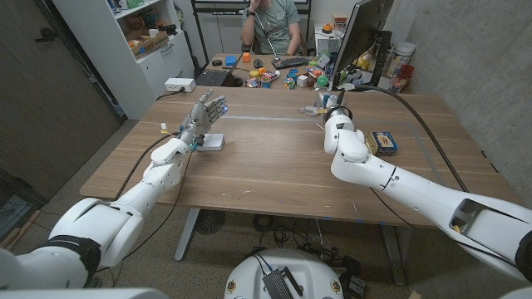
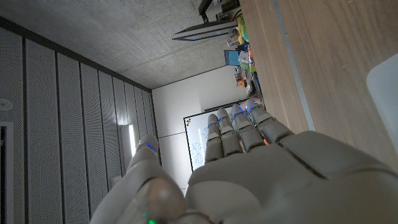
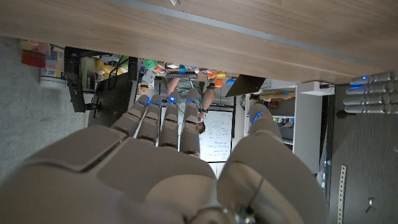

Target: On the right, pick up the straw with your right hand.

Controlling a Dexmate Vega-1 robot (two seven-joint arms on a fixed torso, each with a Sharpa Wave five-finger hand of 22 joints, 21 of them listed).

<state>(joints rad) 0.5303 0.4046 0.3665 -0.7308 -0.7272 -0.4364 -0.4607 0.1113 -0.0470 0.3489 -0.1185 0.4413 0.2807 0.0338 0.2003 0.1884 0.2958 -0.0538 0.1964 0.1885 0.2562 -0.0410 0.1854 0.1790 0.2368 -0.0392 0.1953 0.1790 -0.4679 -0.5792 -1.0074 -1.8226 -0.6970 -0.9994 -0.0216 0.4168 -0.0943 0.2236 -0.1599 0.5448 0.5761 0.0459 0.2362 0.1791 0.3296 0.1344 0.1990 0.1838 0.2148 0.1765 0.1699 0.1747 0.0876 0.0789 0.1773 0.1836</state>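
The straw [image 1: 311,110] looks like the thin pale sliver on the table [image 1: 266,170] on the right side, just beside my right hand [image 1: 332,103], toward the table's middle; it's small and partly hidden, so I can't confirm its full length. As far as I can judge, its long axis runs roughly across the table, side to side. In the right wrist view a small pale end [image 3: 175,2] lies on the wood beyond the fingers [image 3: 163,124], likely the same straw.

My right hand holds nothing, fingers straight and close together, thumb apart. I judge the coming move is a short reach inward, then down.

My left hand [image 1: 205,115] is well apart on the other side, raised with fingers close together and thumb apart, holding nothing, near a white block [image 1: 214,143]. The right is plainly nearer. A blue tin [image 1: 383,143] lies outboard of my right arm.
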